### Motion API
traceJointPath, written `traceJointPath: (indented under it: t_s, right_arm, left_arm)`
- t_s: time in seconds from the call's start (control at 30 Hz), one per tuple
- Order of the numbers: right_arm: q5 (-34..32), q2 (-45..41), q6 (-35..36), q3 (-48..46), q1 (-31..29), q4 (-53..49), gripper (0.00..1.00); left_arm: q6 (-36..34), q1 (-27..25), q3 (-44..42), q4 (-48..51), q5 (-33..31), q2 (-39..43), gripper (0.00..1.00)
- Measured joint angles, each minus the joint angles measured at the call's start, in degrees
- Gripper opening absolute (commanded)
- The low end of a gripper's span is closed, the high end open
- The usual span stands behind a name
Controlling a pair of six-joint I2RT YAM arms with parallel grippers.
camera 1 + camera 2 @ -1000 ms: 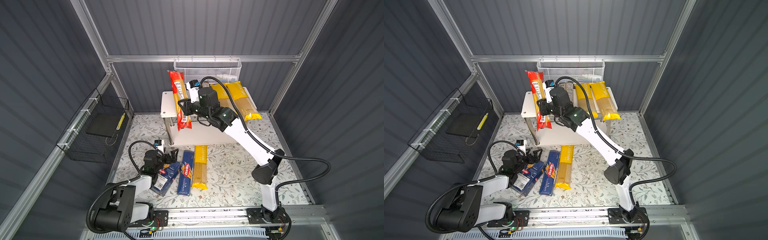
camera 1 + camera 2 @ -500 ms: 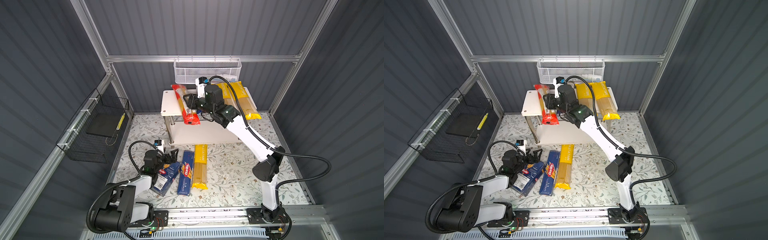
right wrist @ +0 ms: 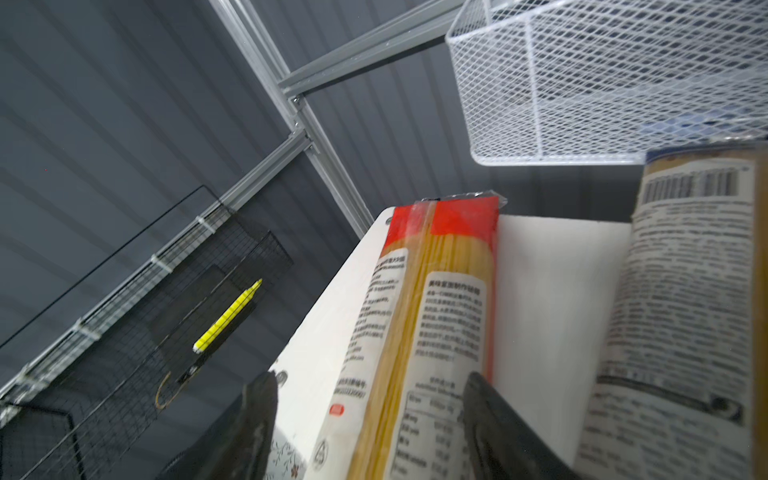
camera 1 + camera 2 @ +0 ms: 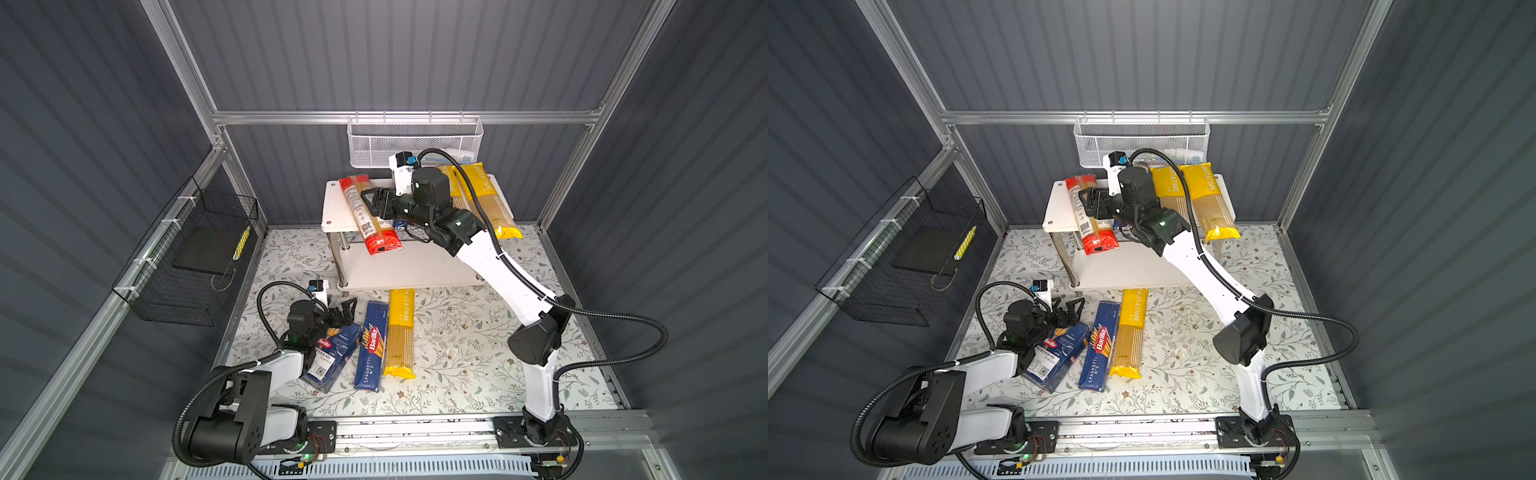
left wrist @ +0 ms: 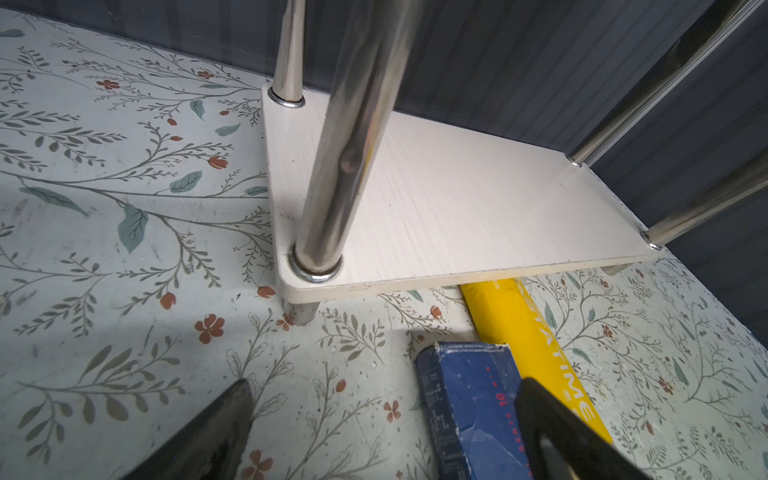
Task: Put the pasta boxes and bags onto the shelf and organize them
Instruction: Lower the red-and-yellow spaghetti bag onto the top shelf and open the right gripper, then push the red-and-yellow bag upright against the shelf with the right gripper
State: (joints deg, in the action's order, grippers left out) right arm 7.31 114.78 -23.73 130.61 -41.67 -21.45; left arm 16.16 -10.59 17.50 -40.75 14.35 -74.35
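Right tool (image 3: 368, 380), jaws apart, straddles the red-ended bag (image 4: 370, 230) on the shelf (image 4: 336, 208) top (left part); left tool (image 5: 385, 385) likewise spread.

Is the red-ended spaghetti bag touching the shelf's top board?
Touching. In the right wrist view the red-ended bag lies flat along the shelf's top board; in both top views its front end overhangs the board's edge.

The red bag (image 4: 1098, 237) lies askew on the shelf's (image 4: 1057, 208) top board, its near end overhanging the front edge, the right end effector (image 4: 1087, 203) astride it. Two yellow bags (image 4: 1208, 199) share that board; two boxes (image 4: 1098, 349) lie before the shelf.
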Motion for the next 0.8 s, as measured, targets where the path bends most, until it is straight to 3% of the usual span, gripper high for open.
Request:
traceJointPath:
  t_s: [0.43, 0.8]
  right_arm:
    - [12.5, -20.5, 10.7, -16.0, -2.4, -9.4, 0.76]
    - [17.9, -27.5, 16.8, -31.2, -3.8, -11.9, 0.77]
  left_arm:
    - [0.0, 0.0, 0.0, 0.0, 0.0, 0.0, 0.99]
    - [0.0, 0.0, 0.0, 0.0, 0.0, -0.1, 0.99]
